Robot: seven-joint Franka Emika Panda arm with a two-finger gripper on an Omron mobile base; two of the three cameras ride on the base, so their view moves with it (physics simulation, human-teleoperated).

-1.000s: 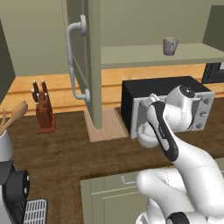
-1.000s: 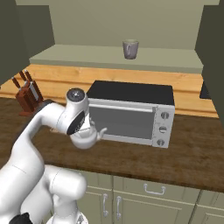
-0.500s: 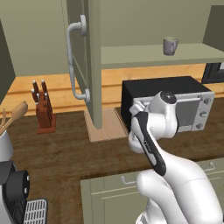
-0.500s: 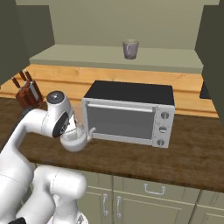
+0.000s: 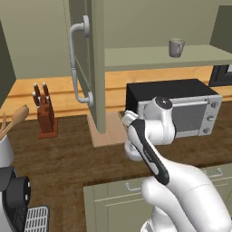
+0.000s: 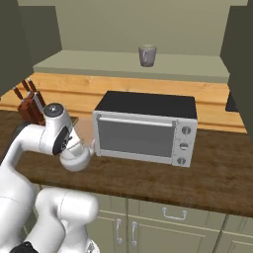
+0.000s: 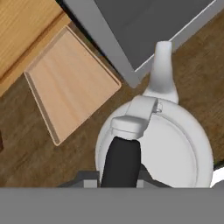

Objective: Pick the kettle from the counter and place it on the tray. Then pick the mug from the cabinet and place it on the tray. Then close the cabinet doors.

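While the tool is clenched on the dark handle of the kettle, the kettle hangs in the air, just in front of the silver oven and near the tray. Its spout points at the oven, so it could bump the oven's front corner if it swings that way. It hangs from a thin handle, so I think it could tip or slip. If it comes down too soon, it might land half on the tray's edge and half on the brown surface. The mug sits high above the oven on the shelf.
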